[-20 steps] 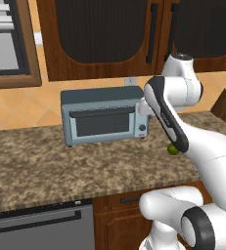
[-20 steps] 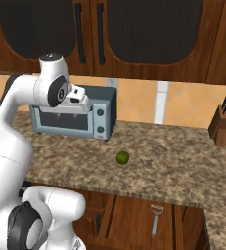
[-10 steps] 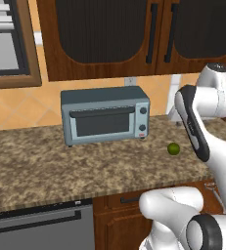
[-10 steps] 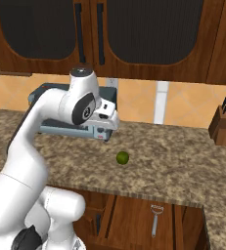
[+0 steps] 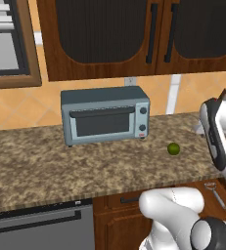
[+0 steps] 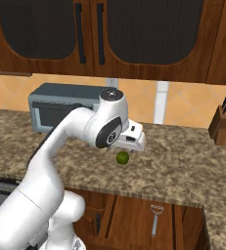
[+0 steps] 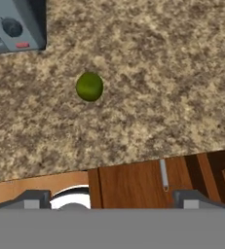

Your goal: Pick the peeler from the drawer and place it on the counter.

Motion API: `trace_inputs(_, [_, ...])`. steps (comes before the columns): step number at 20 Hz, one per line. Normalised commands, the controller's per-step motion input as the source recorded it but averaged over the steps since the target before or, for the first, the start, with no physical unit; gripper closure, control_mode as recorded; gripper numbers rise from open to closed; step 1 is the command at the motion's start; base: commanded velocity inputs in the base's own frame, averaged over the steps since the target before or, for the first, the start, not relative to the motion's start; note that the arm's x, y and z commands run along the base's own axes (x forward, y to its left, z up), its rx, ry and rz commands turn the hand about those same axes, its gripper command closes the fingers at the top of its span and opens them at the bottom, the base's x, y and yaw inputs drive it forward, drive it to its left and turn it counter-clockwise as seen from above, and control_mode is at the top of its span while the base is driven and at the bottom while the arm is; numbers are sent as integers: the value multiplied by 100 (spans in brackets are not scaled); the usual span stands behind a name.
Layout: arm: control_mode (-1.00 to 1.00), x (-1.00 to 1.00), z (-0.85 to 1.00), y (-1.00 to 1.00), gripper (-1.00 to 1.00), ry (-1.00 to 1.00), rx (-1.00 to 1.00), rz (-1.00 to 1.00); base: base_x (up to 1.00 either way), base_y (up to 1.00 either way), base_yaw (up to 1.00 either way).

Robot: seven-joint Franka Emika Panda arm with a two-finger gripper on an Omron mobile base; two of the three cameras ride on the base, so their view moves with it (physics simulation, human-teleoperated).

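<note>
Gripper: jaws spread wide, empty, hanging over the brown-and-tan speckled granite counter beside a small round green lime. Slim silver-headed peeler: below the counter's front edge, long axis vertical, well under the jaws.

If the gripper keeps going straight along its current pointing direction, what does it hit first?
Most likely the counter near its front edge. The open gripper looks straight down on bare granite, with the lime off to one side. How high it hangs is unclear.

Two base cams behind arm, both facing counter, hand cam looking down, close
</note>
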Motion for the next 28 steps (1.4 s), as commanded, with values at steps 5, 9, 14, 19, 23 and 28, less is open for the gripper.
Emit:
trace_inputs(5, [-100, -66, -68, -67, -100, -2, 0, -3, 0, 0, 0])
trace_inputs(9, [-100, -31, -45, -31, -100, -3, 0, 0, 0, 0, 0])
trace_inputs(14, [-100, -25, -52, -2, -100, -1, 0, 0, 0, 0, 0])
trace_inputs(19, [-100, -16, -53, -2, -100, 2, 0, 0, 0, 0, 0])
trace_inputs(23, [-100, -31, -36, -6, -100, 1, 0, 0, 0, 0, 0])
trace_inputs(28, [-100, -40, -30, -21, -100, 3, 0, 0, 0, 0, 0])
